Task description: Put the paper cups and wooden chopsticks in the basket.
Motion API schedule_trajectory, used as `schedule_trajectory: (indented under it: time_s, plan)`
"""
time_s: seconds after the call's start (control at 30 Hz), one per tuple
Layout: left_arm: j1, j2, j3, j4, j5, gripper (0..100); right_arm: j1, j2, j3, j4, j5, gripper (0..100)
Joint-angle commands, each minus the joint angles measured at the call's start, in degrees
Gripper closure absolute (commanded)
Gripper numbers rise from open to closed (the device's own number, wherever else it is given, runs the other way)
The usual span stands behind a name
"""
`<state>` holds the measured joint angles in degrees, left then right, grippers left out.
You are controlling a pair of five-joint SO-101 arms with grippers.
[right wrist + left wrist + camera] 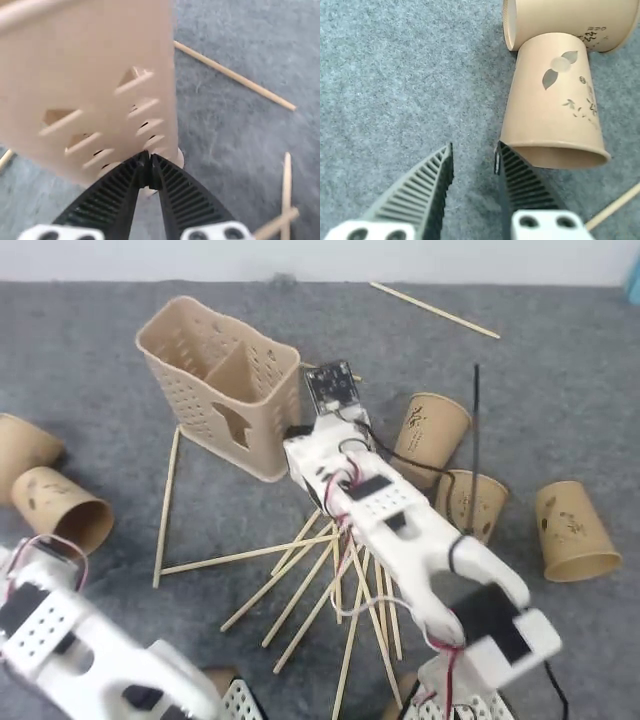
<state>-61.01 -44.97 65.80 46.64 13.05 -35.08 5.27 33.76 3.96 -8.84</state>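
Bench: grey felt-covered bench carrying all task items.
Basket: perforated basket stands toward the far middle; no cup or chopstick is visible inside it.
Paper cups: all lie on their sides outside the basket. The nearer cup touches the farther cup on the left side. The right-side cups lie beyond the right arm.
Chopsticks: fan of chopsticks lies overlapped, partly under the right arm. A single chopstick lies beside the basket, and a stray chopstick lies well apart at the far edge.
Left hand: left hand is released, jaws apart, over bare felt just beside the nearer cup's open rim.
Right hand: right hand is clenched, its tips meeting at the foot of the basket's wall. Whether anything thin is pinched there cannot be told.
Risk, left: the cup rests on its curved side, so a jaw nudging the rim would probably roll it away. A hard squeeze would likely crumple the paper wall.
Risk, right: closed tips pressing the wall could slide or topple the light basket.
Risk, chopsticks: the arm above the fan may scatter the sticks.
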Motion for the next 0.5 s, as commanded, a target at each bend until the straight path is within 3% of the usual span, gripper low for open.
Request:
schedule_trajectory:
  time_s: [0.0,0.17,0.47]
  plan:
    - [0.35,-1.23,-1.63,-0.18,0.7,87,-0.48,4.44,-10.11,-1.45,-0.18,99.1]
    - [0.35,-1.23,-1.63,-0.18,0.7,87,-0.13,13.41,-20.13,-1.01,0.0,99.1]
    - [0.35,-1.23,-1.71,-0.18,0.7,87,3.56,28.09,-37.89,-0.84,7.38,99.1]
